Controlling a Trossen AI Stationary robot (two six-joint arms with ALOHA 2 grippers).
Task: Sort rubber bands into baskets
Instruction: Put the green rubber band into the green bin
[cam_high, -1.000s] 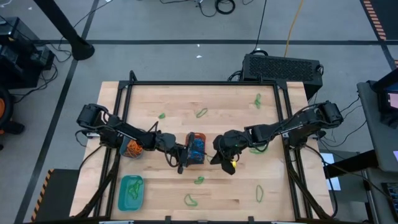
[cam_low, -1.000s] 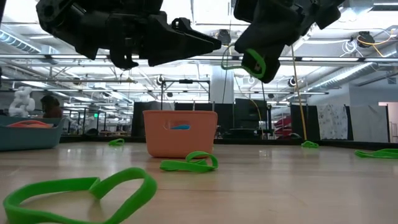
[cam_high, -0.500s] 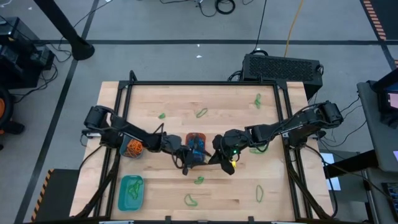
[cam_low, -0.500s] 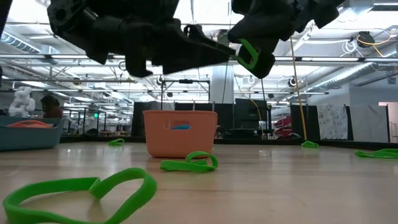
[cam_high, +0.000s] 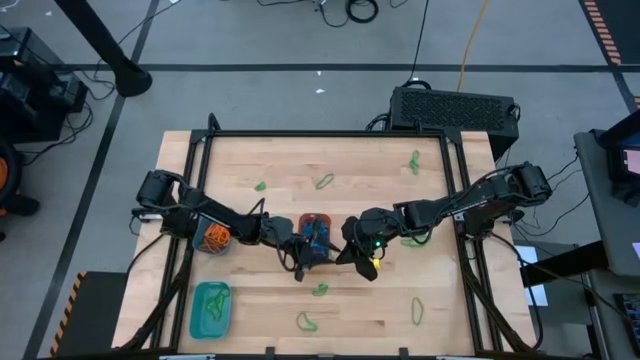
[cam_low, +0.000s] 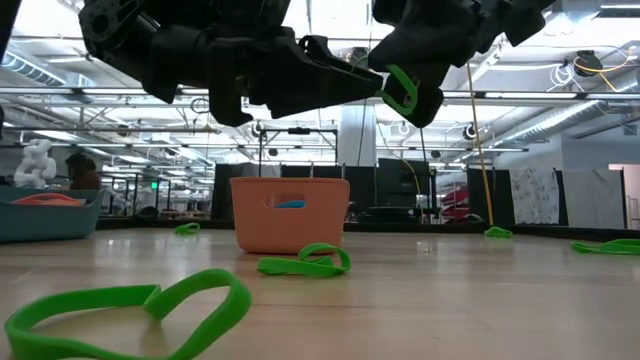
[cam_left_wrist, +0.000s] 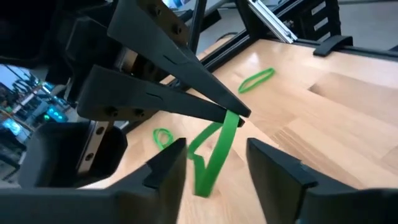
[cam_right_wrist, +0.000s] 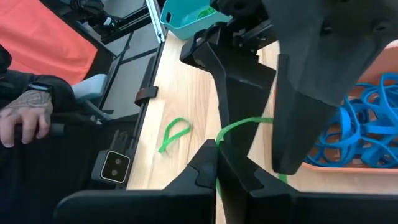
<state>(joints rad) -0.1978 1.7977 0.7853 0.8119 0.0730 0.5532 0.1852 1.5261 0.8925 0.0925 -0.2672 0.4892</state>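
Mid-air handover, by the look of it, just beside the orange basket that holds blue bands.

Grips a green rubber band in the right hand, shut tight on one end of the loop, the rest dangling above the bench. Brackets that loop with the left hand, fingers spread wide and set either side of it, not yet touching.

To do it well:
- Close the left hand on the hanging part of the loop, below the right hand's tips, not on them.
- Hold the right hand shut until the left has a firm pinch, then release.
- Keep the band clear of the orange basket; probably belongs in the teal basket, already holding green.
- Beware a thin loop slipping sideways out of the closing fingers.

Against a second ago: left hand now slightly closer to the right hand, having already been near it. Right hand and its band barely shifted. Loose green bands on the bench unmoved.
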